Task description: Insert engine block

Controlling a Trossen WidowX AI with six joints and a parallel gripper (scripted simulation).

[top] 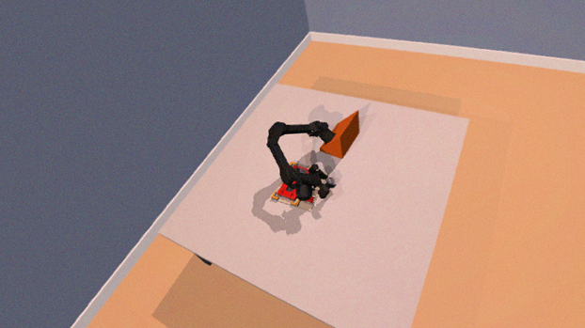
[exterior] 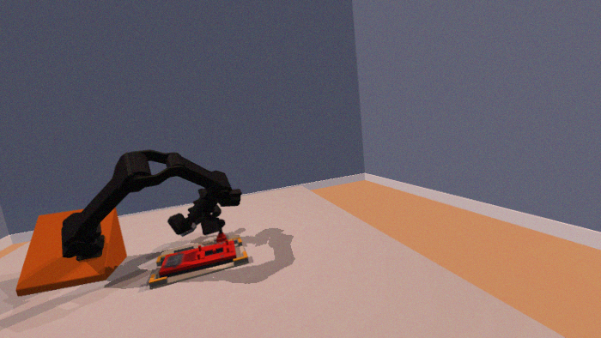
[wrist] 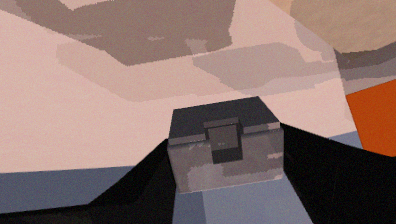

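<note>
My gripper (top: pixel 328 181) (exterior: pixel 191 228) (wrist: pixel 221 137) is shut on the engine block. The engine block (exterior: pixel 187 232) (wrist: pixel 195 167) is a grey block held between the black fingers, with its slot facing the wrist camera. The gripper hangs tilted above the table, past the long far side of the red car body (top: pixel 287 194) (exterior: pixel 180 267) in the exterior view. The block is clear of the car body. The car body lies flat; a dark recess (exterior: pixel 214 251) shows near its right end in that view. The rib cannot be made out. In the top view the arm covers part of the car body.
A pale frame with yellow-orange corners (top: pixel 274 196) (exterior: pixel 158 280) surrounds the car body. A small red piece with a dark upright post (exterior: pixel 221 237) stands at its far right in the exterior view, close below the gripper. An orange wedge-shaped block (top: pixel 350 132) (exterior: pixel 39 249) (wrist: pixel 375 117) stands at the arm's base.
</note>
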